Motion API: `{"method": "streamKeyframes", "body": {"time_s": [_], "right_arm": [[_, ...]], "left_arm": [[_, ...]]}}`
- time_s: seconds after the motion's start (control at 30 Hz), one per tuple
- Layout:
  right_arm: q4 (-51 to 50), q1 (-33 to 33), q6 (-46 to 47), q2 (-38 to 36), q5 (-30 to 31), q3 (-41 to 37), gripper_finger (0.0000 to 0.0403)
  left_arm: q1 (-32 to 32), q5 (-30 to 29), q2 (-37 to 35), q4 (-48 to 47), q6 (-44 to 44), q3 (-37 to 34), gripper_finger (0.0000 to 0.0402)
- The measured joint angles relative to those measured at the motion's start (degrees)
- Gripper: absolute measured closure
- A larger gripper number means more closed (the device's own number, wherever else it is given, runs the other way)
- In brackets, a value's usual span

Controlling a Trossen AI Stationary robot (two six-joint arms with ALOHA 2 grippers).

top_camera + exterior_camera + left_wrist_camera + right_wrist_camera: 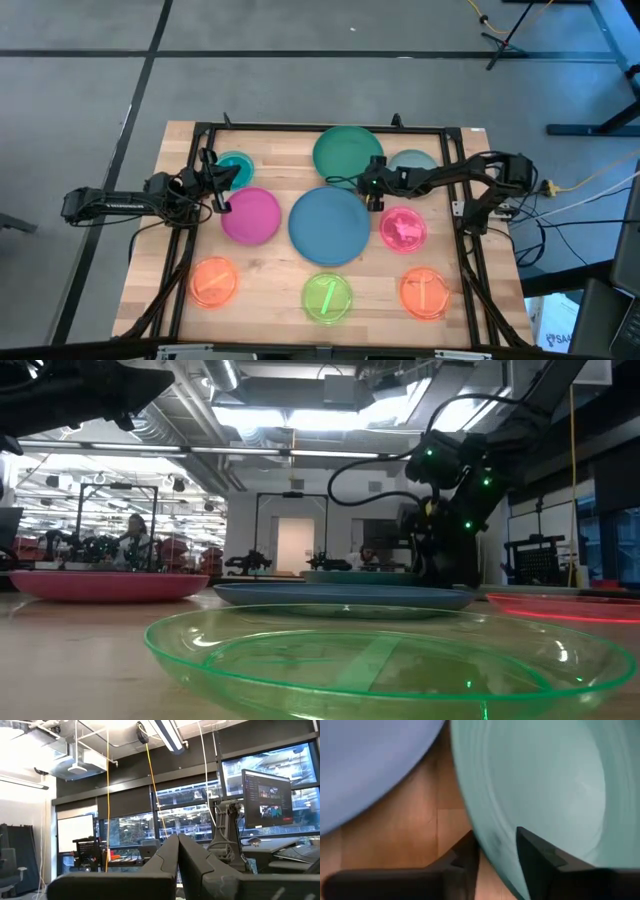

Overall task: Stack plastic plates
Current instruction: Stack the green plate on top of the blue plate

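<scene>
Nine plates lie flat and apart on the wooden table: large teal plate (pixel 348 152), large blue plate (pixel 330 225), magenta plate (pixel 250 215), cyan plate (pixel 235 168), grey-blue plate (pixel 412 163), red-pink plate (pixel 403 228), two orange plates (pixel 213 282) (pixel 425 292), and lime plate (pixel 327 298). My right gripper (pixel 372 192) is at the teal plate's near-right rim, closing on it. My left gripper (pixel 222 200) hovers by the magenta plate's left edge, shut, pointing level into the room. My right gripper straddles the teal plate's rim (pixel 492 837) at its near-right side, one finger (pixel 465 857) outside the rim over the wood and the other finger (pixel 540 862) on the plate's inner face. It comes from above, pointing down. The plate still appears to rest on the table.
A black frame (pixel 300 128) borders the work area. The blue plate (pixel 365 765) lies just beside the teal rim, with a narrow strip of bare wood (pixel 432 815) between them. The grey-blue plate sits close on the right. Cables run along the table's right side.
</scene>
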Motion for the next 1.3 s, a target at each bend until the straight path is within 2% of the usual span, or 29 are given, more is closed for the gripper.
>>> {"method": "streamKeyframes", "body": {"time_s": [0.17,0.23,0.4,0.53,0.8,0.93,1.1,1.3], "right_arm": [[1.76,0.17,-2.48,0.03,1.10,0.00,0.0384],[2.35,0.13,-3.92,0.03,1.74,0.00,0.0395],[3.66,0.42,-4.30,-1.35,3.73,1.02,0.0393],[3.67,3.19,-1.78,-3.81,3.85,3.43,0.0397],[1.57,15.06,5.14,-4.51,-0.70,10.61,0.0398],[0.26,21.65,10.09,-4.54,-1.90,11.53,0.0401],[0.54,27.14,14.18,-2.72,-5.69,11.52,0.0401],[-0.02,28.06,16.29,2.02,-7.20,11.56,0.0400]], "left_arm": [[0.00,0.04,0.00,0.00,-0.03,0.00,0.0398],[0.00,0.04,0.00,-0.02,-0.02,0.00,0.0398],[0.00,0.03,0.00,0.00,-0.02,0.00,0.0398],[-0.02,0.06,0.00,0.00,-0.02,0.00,0.0398],[0.00,0.50,0.00,-0.35,-1.41,0.00,0.0398],[0.00,0.48,0.00,-1.03,-1.63,0.00,0.0398],[0.00,0.48,0.00,-2.43,-1.59,0.00,0.0398],[0.00,0.47,0.00,-3.04,-1.61,0.00,0.0398]]}}
